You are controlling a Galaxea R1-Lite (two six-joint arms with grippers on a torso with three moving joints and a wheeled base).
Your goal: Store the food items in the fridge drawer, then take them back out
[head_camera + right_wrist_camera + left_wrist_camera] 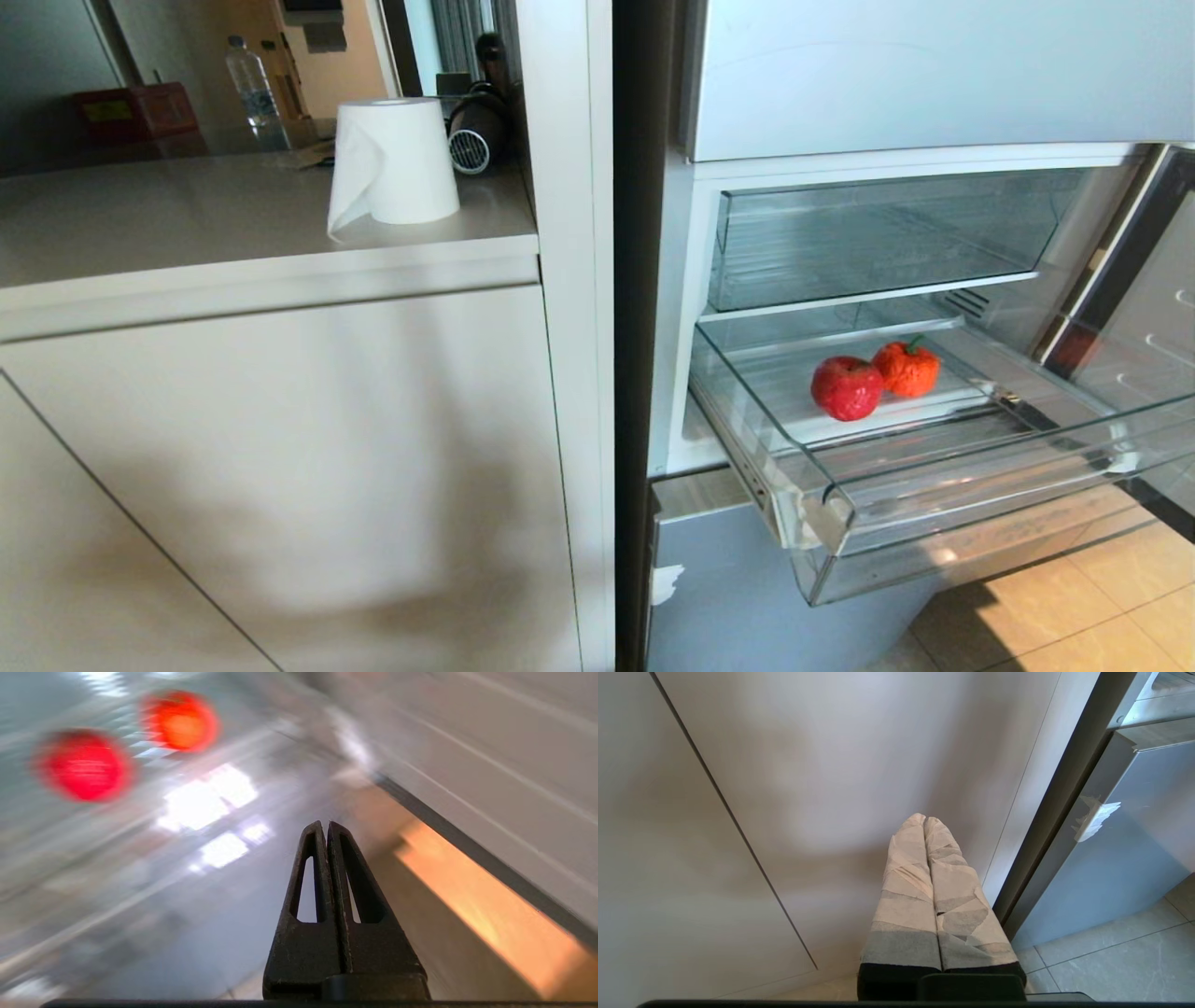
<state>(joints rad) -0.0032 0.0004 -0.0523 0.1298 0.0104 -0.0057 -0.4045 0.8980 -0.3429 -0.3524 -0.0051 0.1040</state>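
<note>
In the head view, a wide, shallow, clear plastic fridge drawer [934, 467] was seen pulled out from the open fridge, and two food pieces lay side by side on its ribbed floor: a round red tomato-like piece [846, 387] and, just behind it and nearly touching, an orange-red lumpy piece with a green stem [906, 368]. The drawer was judged to be left extended so that both pieces could be reached from above; neither arm was visible there. A white paper roll [394, 164] stood on the beige tabletop [187, 215] to the left. In the left wrist view, the left end effector [924, 820], its fingers wrapped in pale tape, was clenched on nothing and pointed at the plain cabinet front [831, 765], apparently parked clear of the work. In the right wrist view, heavily blurred, the right end effector [326, 825] was pressed shut and empty, with both pieces out ahead of it and well apart from its tips.
</note>
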